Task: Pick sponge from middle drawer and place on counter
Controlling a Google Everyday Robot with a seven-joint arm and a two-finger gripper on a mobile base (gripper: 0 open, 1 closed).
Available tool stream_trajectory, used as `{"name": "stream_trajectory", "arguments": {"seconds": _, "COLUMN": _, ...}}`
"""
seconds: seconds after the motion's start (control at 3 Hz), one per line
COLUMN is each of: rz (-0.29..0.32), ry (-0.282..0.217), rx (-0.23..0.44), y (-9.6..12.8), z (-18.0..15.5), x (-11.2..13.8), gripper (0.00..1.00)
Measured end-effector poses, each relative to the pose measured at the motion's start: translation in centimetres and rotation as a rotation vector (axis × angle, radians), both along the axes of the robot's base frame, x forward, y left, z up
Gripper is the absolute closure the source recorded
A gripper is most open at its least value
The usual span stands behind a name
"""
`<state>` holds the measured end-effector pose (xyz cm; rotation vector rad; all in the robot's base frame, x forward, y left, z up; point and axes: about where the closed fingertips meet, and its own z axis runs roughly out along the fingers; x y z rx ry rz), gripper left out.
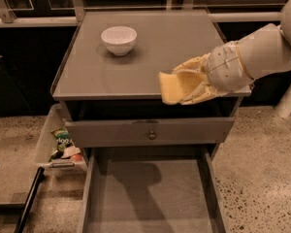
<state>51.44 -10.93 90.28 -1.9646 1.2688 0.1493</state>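
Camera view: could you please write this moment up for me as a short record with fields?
pincer: at the counter's front edge, right of centre, shut on the sponge
sponge: pale yellow, held in the air, not yet set down
counter: grey top, white bowl standing at its back left
middle drawer: pulled open, the arm's shadow on its floor
knobbed drawer front: directly above the open drawer
bin: on the floor left of the cabinet, holding packets
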Motion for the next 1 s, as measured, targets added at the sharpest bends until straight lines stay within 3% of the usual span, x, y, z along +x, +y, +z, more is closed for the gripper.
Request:
{"name": "stream_trajectory", "arguments": {"seconds": 0.33, "rz": -0.029, "ry": -0.023, "rx": 0.013, "y": 0.0, "z": 0.3, "x": 1.8, "gripper": 1.0}}
{"name": "stream_trajectory", "arguments": {"seconds": 0.67, "rz": -0.056, "ry": -0.04, "rx": 0.035, "y": -0.7, "z": 0.4, "x": 6.1, "gripper": 1.0}}
{"name": "stream_trajectory", "arguments": {"seconds": 1.0, "rz": -0.065, "ry": -0.041, "rx": 0.11, "y": -1.1, "z": 0.7, "x": 11.3, "gripper": 1.0}}
